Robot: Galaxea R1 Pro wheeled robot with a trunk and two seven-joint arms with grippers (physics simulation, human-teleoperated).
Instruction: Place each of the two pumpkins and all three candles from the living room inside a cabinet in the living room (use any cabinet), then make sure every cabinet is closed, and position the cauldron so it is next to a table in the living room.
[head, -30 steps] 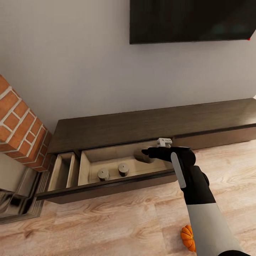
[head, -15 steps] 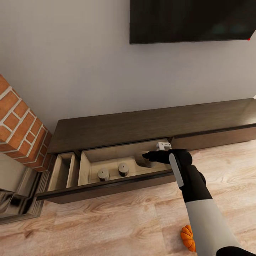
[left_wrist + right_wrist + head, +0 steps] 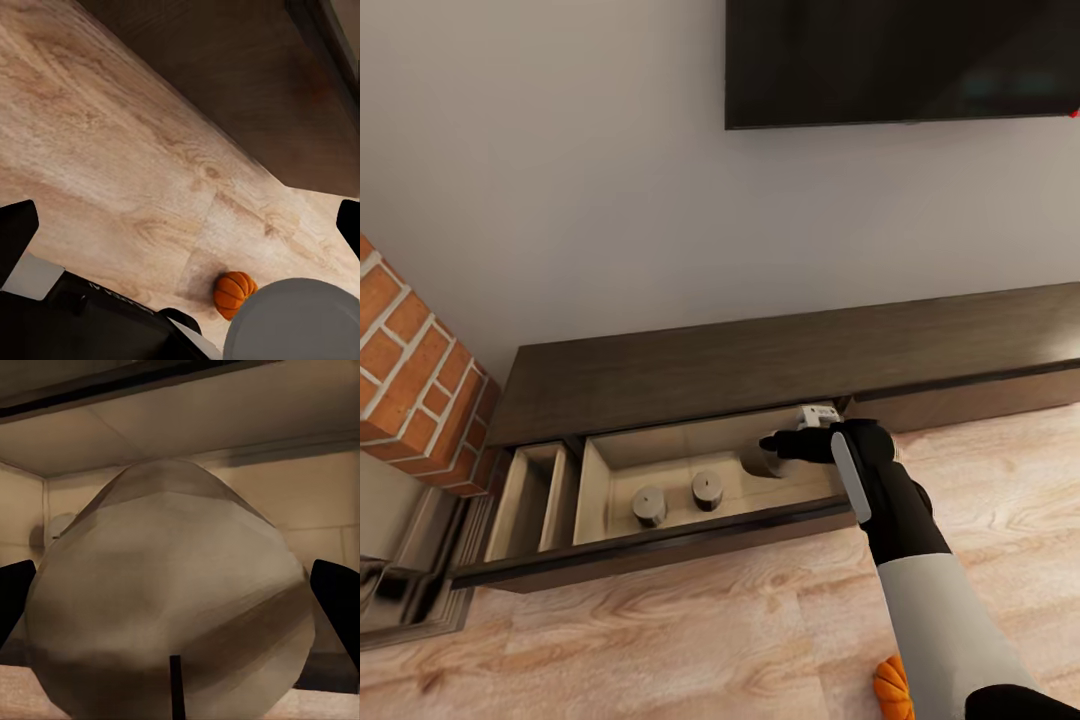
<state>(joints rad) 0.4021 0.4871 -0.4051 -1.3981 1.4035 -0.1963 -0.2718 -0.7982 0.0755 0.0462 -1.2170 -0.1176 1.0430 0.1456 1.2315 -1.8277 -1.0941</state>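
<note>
The cabinet [image 3: 760, 360] runs long and low along the wall, and its wide drawer [image 3: 660, 530] stands pulled out toward the robot, just in front of and below the right gripper [image 3: 778, 447]. That gripper reaches over the drawer's right end and holds a tan candle [image 3: 172, 592], its two dark fingertips [image 3: 336, 600] spread to either side of the stubby cylinder, which sits low inside the compartment. Two more candles [image 3: 707, 490] stand upright on the drawer floor, well to the left of the gripper and near each other. A pumpkin [image 3: 234, 292] lies on the wooden floor [image 3: 690, 630], behind the right arm and apart from the cabinet. The left gripper [image 3: 180, 225] hangs above that floor with its fingertips far apart and nothing between them.
</note>
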